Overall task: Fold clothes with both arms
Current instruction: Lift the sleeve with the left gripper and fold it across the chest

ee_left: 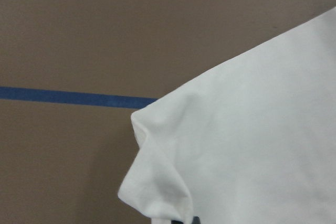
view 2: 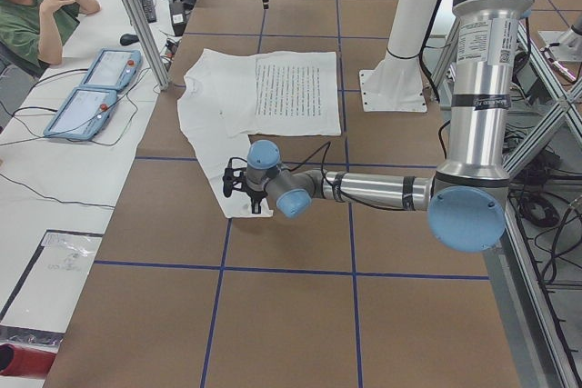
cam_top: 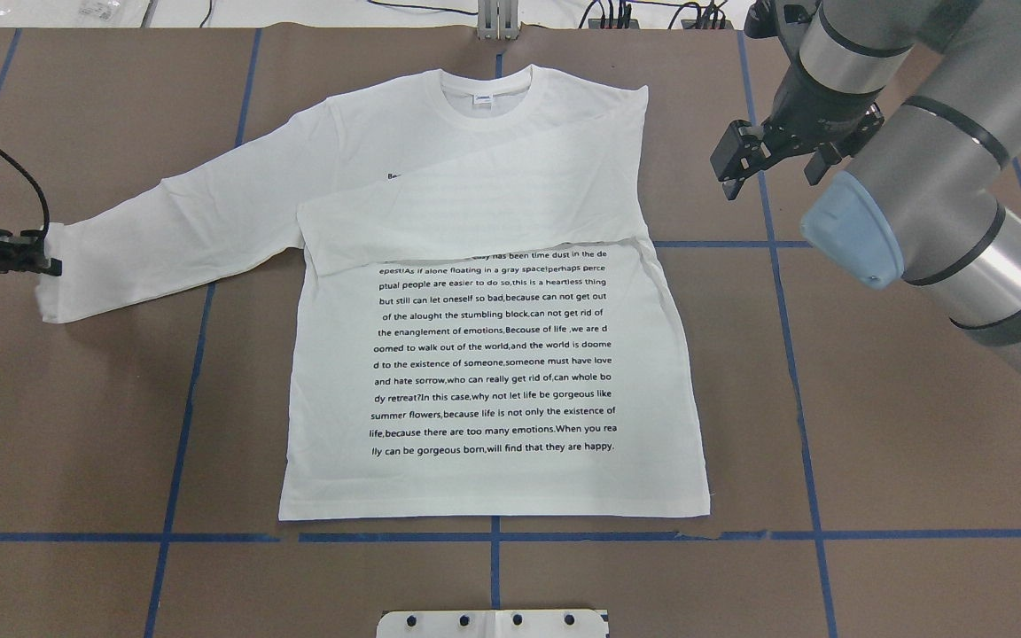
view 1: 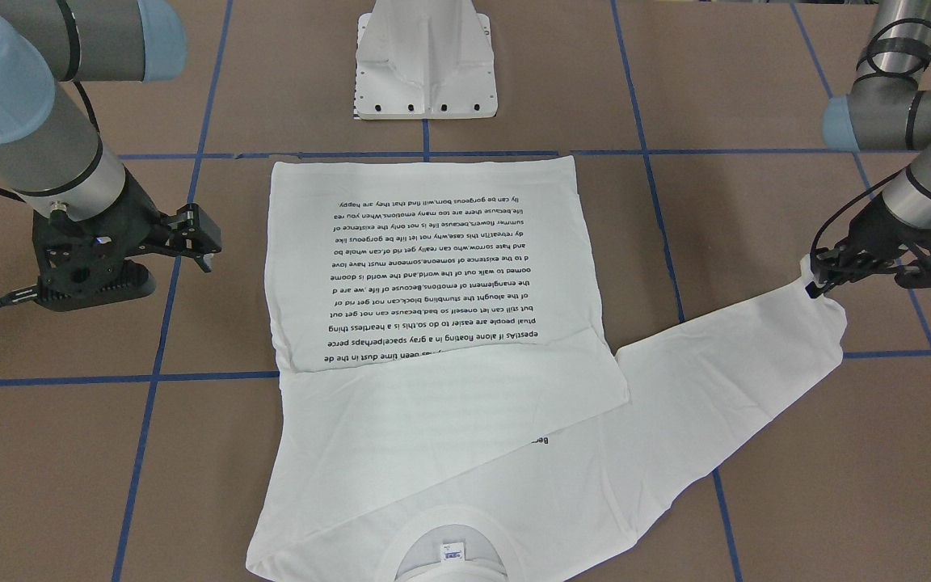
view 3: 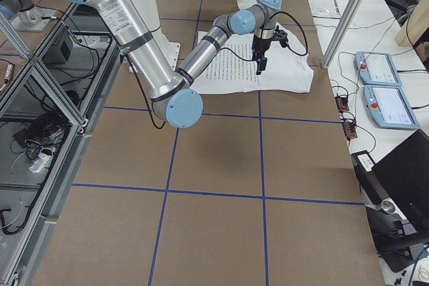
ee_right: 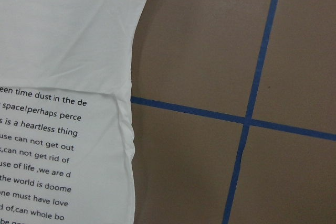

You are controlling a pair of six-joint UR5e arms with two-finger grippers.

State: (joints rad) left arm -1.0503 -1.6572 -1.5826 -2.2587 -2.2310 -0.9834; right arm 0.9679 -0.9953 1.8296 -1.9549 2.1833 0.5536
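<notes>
1. The white long-sleeved T-shirt (cam_top: 493, 372) lay flat on the brown tabletop (cam_top: 874, 461) with its printed side up. In the overhead view its collar pointed to 12 o'clock and its hem to 6 o'clock.
2. A small neck label (cam_top: 482, 99) showed inside the collar.
3. One sleeve (cam_top: 475, 213) was folded across the chest from the 3 o'clock shoulder toward 9 o'clock and covered the topmost lines of black text.
4. The other sleeve (cam_top: 191, 221) stretched out flat toward 9 o'clock, well clear of the body of the shirt.
5. The left hand (cam_top: 42, 263) was at the 9 o'clock end of that sleeve, its fingers pressed together on the cuff (cam_top: 58, 283). In the left wrist view the cuff edge was bunched and lifted a little off the tabletop.
6. The right hand (cam_top: 772, 173) hung at about 2 o'clock from the shirt, over bare tabletop near the shoulder edge. Its fingers were spread and held nothing.
7. Blue tape lines (cam_top: 918, 534) marked a grid on the tabletop; one ran just below the hem.
8. The white pedestal base (cam_top: 493, 623) stood at 6 o'clock, apart from the shirt.
</notes>
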